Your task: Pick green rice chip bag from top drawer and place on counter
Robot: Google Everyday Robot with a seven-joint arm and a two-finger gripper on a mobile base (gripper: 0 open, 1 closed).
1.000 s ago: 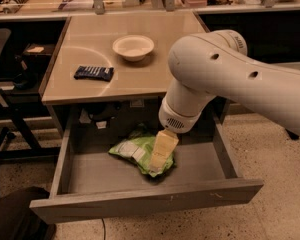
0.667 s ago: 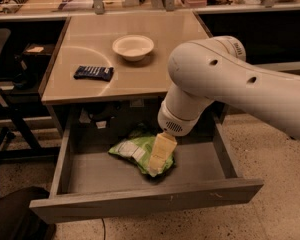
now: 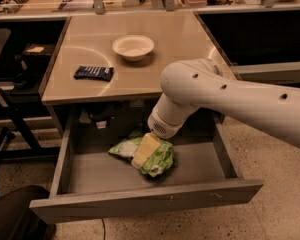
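The green rice chip bag (image 3: 158,159) lies on the floor of the open top drawer (image 3: 140,199), near its middle. My gripper (image 3: 145,150) reaches down from the big white arm (image 3: 205,91) into the drawer and sits right on top of the bag, covering its centre. The counter (image 3: 155,69) is the beige tabletop directly above the drawer. The arm hides the counter's front right corner and the back right of the drawer.
A white bowl (image 3: 133,47) and a small dark-blue snack packet (image 3: 93,73) lie on the counter. The drawer's side walls flank the bag. A dark chair (image 3: 0,74) stands at the left, and a dark shape (image 3: 15,214) sits at the lower left.
The arm and gripper have shifted a little to the left over the bag. The bag lies in about the same place in the drawer.
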